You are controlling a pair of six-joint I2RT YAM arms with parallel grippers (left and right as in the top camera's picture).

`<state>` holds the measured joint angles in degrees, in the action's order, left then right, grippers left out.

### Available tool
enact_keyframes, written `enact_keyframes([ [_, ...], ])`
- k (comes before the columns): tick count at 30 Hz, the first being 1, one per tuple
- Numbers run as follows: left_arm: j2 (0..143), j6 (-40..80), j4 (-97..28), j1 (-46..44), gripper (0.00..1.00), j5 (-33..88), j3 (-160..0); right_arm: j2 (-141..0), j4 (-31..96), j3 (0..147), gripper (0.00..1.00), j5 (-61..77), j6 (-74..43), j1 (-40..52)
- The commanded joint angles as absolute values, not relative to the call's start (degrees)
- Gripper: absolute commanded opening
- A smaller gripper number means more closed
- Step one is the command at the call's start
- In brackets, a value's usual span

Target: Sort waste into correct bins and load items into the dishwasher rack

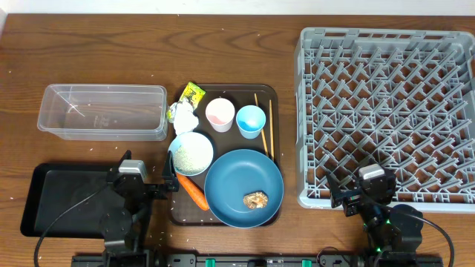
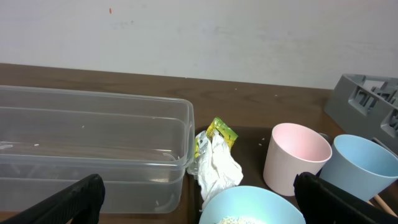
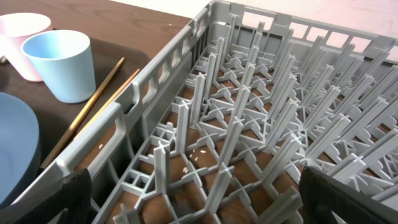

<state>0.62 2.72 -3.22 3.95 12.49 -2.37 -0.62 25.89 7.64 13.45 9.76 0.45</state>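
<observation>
On the dark brown serving tray (image 1: 272,96) sit the blue plate (image 1: 234,182) with a brown food lump (image 1: 256,199), the light blue bowl (image 1: 191,153) holding rice, the carrot (image 1: 192,190), the pink cup (image 1: 220,113), the light blue cup (image 1: 251,120), the chopsticks (image 1: 265,122), the yellow-green wrapper (image 1: 193,93) and crumpled white paper (image 1: 181,113). The clear tub (image 1: 104,111) and black tray (image 1: 63,199) lie left. The grey rack (image 1: 386,111) is right. My left gripper (image 1: 165,184) is open beside the bowl (image 2: 252,205). My right gripper (image 1: 347,199) is open at the rack's front edge (image 3: 205,155).
The left wrist view shows the clear tub (image 2: 93,143), the paper (image 2: 217,171), the wrapper (image 2: 221,132), the pink cup (image 2: 295,158) and the light blue cup (image 2: 357,165). The right wrist view shows the light blue cup (image 3: 62,65), the chopsticks (image 3: 93,106) and the plate's edge (image 3: 15,155).
</observation>
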Motion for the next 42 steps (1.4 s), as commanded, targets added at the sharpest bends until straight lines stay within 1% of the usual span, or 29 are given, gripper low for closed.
enact_keyframes([
  [1, 0.3, 2.2, -4.0, 3.8, 0.98, 12.8, -0.8, -0.3, 25.9, 7.4, 0.99, 13.5, 10.4, 1.0],
  [16, 0.3, 2.2, -3.4, 3.8, 0.98, 10.5, -0.8, -0.3, 25.9, 7.4, 0.99, 13.5, 10.4, 1.0],
  [19, 0.4, 2.7, -4.0, 3.8, 0.98, 12.8, -0.8, -0.3, 23.7, 7.4, 0.99, 13.9, 10.3, 1.0],
  [22, 1.3, 5.7, -3.7, 3.8, 0.98, 17.0, -0.8, -0.3, 24.2, 7.4, 0.99, 14.6, 10.3, 1.0],
  [26, 1.8, 6.3, -1.1, 3.8, 0.98, 23.3, -2.0, -0.3, 16.7, 7.4, 0.99, 20.6, 9.4, 1.1],
  [28, 1.9, 6.3, -0.2, 3.8, 0.98, 24.0, -4.4, -0.3, 9.8, 7.4, 0.99, 22.5, 5.1, 1.1],
  [30, 2.8, 6.3, -0.5, 3.8, 0.98, 22.6, -8.3, -1.0, 2.8, 8.0, 0.99, 22.2, -2.2, 1.0],
  [33, 7.4, 6.3, -2.2, 3.8, 0.98, 19.8, -15.1, -4.5, -2.0, 10.4, 0.99, 22.4, -10.8, 1.0],
  [36, 15.9, 6.2, -7.7, 3.8, 0.98, 18.8, -23.4, -11.8, -1.0, 15.6, 0.99, 24.1, -13.1, 1.0],
  [38, 24.3, 6.2, -13.3, 3.8, 0.98, 19.5, -30.8, -19.7, 2.4, 21.9, 0.99, 24.8, -13.0, 1.0],
  [42, 39.3, 6.2, -22.0, 3.8, 0.98, 26.4, -44.9, -34.0, 12.3, 35.9, 0.99, 26.6, -10.1, 1.1],
])
